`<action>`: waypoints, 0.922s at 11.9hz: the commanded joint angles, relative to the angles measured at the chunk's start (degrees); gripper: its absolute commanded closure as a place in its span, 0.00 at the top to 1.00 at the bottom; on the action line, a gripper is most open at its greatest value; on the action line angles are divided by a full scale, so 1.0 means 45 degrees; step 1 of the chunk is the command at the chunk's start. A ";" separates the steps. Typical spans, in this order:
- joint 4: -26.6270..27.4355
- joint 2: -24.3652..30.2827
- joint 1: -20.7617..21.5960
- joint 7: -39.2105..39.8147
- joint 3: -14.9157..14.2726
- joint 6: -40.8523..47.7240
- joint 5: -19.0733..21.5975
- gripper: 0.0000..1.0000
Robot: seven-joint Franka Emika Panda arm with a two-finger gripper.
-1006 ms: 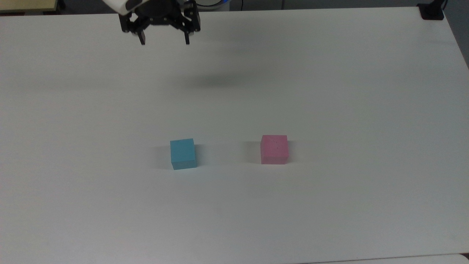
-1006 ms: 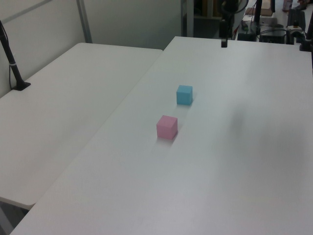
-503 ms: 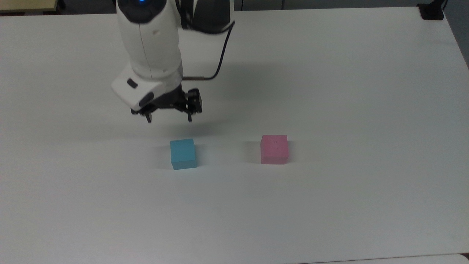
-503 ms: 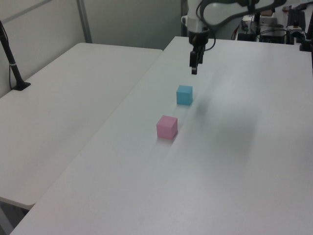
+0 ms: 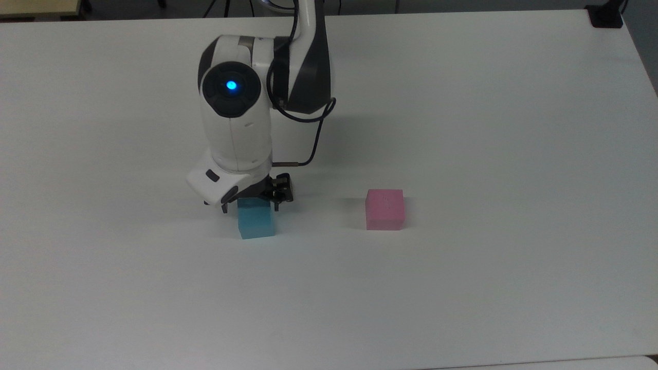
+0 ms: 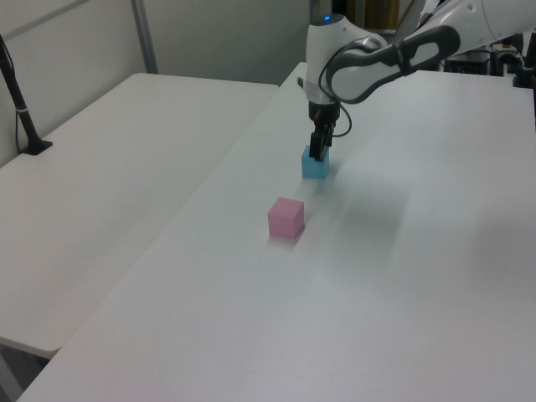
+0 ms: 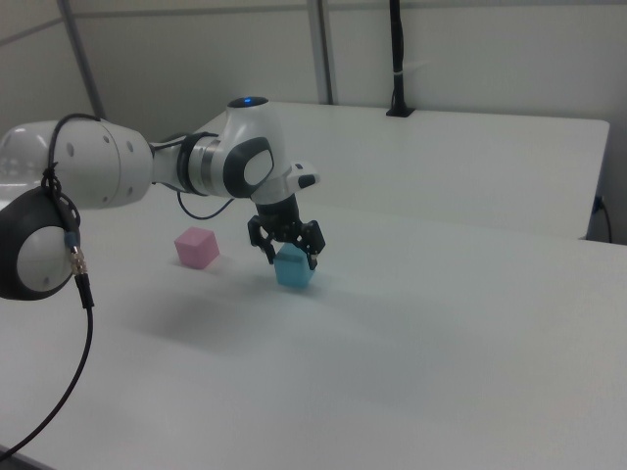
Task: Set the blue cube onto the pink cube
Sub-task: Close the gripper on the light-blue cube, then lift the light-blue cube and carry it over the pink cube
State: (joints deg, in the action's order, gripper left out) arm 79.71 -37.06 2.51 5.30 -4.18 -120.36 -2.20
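Top view, left to right: gripper [image 5: 250, 208] spread wide, one finger on each side of the blue cube [image 5: 256, 223], tips at its top edge, not closed on it. Blue cube sits on the white table [image 5: 462, 288]. Pink cube [image 5: 384, 209] further to the top view's right, well apart, also on the table. In the right view the gripper [image 7: 291, 260] straddles the blue cube [image 7: 294, 266]; the pink cube [image 7: 196, 248] is on the right view's left.
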 commanded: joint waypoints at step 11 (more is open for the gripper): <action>-0.0037 0.2473 0.2129 -0.1117 -0.0784 0.0980 0.0682 0.15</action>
State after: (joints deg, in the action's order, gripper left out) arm 76.85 -29.78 4.92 2.37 -4.09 -119.07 -1.29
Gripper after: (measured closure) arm 0.419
